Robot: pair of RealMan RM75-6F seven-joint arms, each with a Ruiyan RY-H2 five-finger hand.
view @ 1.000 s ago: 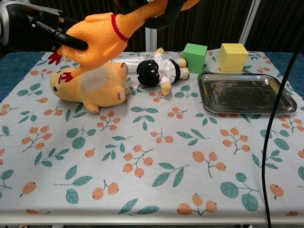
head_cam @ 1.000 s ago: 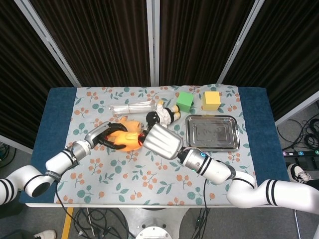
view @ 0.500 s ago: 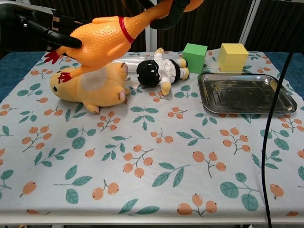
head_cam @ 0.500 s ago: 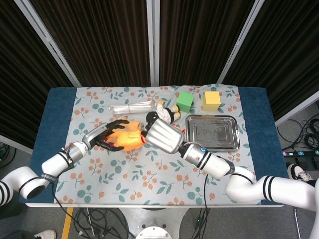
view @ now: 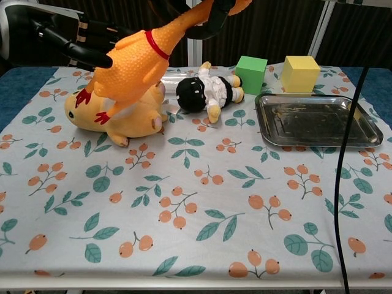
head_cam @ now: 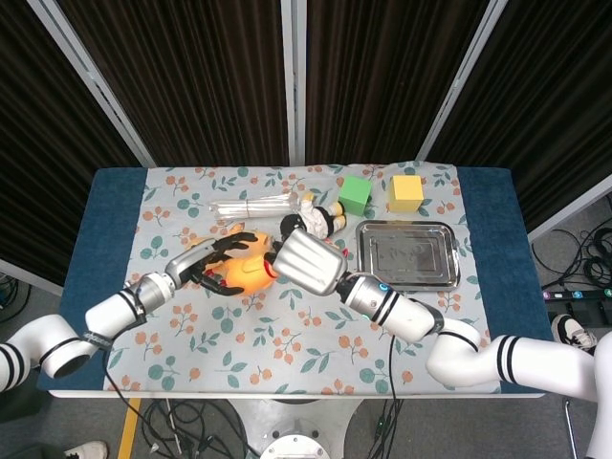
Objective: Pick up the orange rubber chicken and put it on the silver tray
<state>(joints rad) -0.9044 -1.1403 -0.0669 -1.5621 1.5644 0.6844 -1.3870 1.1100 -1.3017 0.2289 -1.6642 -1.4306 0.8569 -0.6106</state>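
The orange rubber chicken [view: 131, 58] with a red collar hangs in the air over the left of the table, head up and red feet down. My right hand [view: 211, 18] grips it by the neck at the top edge of the chest view; in the head view that hand [head_cam: 306, 263] shows its silver back. My left hand [view: 86, 43] is at the chicken's rump with its black fingers spread, holding nothing. In the head view the left hand [head_cam: 218, 256] lies just left of the chicken. The silver tray [view: 315, 122] stands bare at the right.
A yellow plush toy [view: 116, 113] lies on the cloth right under the chicken. A small doll [view: 205, 89] lies between it and the tray. A green cube [view: 251, 66] and a yellow cube [view: 300, 72] stand behind the tray. A clear packet [head_cam: 253, 206] lies at the back.
The left hand has let go of the chicken's tail and spread its fingers. The chicken's body has swung down from level to hanging, still held by the right hand.
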